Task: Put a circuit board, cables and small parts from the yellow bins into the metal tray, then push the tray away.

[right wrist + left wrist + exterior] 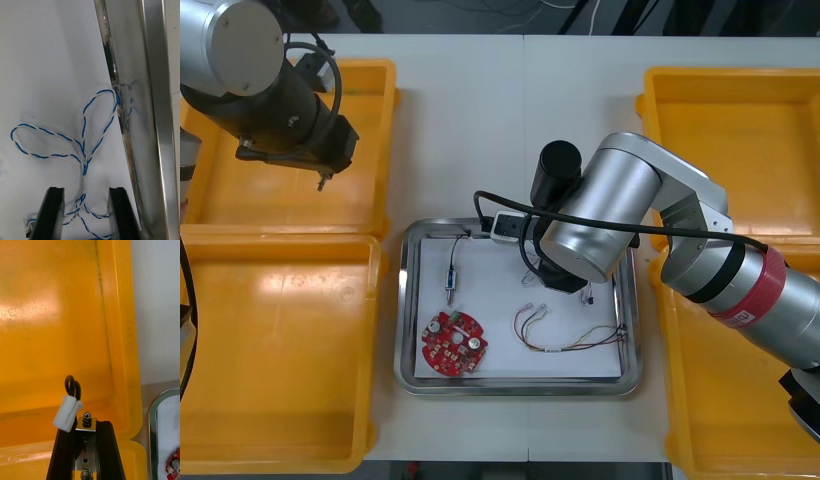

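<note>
Two tools work over the surface [470, 110], well apart. The left tool [85, 424] hangs above the bare floor of a yellow bin [56, 315], its fingers pressed onto a small metal part [86, 427] that stands between them. A black cable [72, 386] loops up just past the fingertips. Its white plug [67, 413] lies against one finger, though whether the plug is pinched as well is hard to say. To one side of this tool, past the bin's wall, the rim of the metal tray [153, 416] and an edge of the red circuit board [172, 467] show.

The right tool [88, 193] is low inside the tray, fingers spread. A blue and white cable [84, 150] lies on the white lining [45, 56]. Its strands run between the fingers unpinched and its loops spread ahead of them, one reaching the shiny tray wall. Seen from above, the circuit board sits well apart from this tool, and a red and yellow cable [565, 345] lies just beside it.
</note>
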Motion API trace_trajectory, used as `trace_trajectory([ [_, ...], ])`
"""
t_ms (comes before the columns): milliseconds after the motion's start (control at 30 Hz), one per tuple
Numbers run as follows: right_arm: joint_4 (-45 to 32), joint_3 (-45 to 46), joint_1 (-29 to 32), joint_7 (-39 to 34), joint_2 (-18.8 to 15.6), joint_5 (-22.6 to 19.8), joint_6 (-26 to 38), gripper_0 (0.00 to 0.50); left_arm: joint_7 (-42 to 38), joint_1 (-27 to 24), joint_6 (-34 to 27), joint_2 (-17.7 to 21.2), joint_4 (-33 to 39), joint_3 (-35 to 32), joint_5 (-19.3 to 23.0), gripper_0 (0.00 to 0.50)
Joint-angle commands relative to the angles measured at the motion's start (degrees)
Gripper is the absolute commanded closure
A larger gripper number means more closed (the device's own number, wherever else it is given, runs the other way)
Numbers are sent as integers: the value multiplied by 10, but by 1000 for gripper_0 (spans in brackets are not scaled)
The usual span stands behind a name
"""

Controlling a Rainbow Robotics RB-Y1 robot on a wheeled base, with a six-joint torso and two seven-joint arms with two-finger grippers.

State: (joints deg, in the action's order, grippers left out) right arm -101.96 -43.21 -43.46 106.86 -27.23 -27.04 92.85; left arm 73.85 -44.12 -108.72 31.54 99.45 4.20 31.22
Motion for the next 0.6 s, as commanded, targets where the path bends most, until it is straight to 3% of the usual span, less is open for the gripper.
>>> trace_trajectory([
  [33,-7,-6,4,-10,9,5,-5,0,-55,2,-5,-10,23,-17,-2,500],
  [367,-44,51,3,-17,11,-4,47,0,-56,2,-5,-10,23,-17,-1,500],
  [600,-97,163,3,-21,22,-60,145,0,-57,2,-5,-10,23,-17,0,500],
])
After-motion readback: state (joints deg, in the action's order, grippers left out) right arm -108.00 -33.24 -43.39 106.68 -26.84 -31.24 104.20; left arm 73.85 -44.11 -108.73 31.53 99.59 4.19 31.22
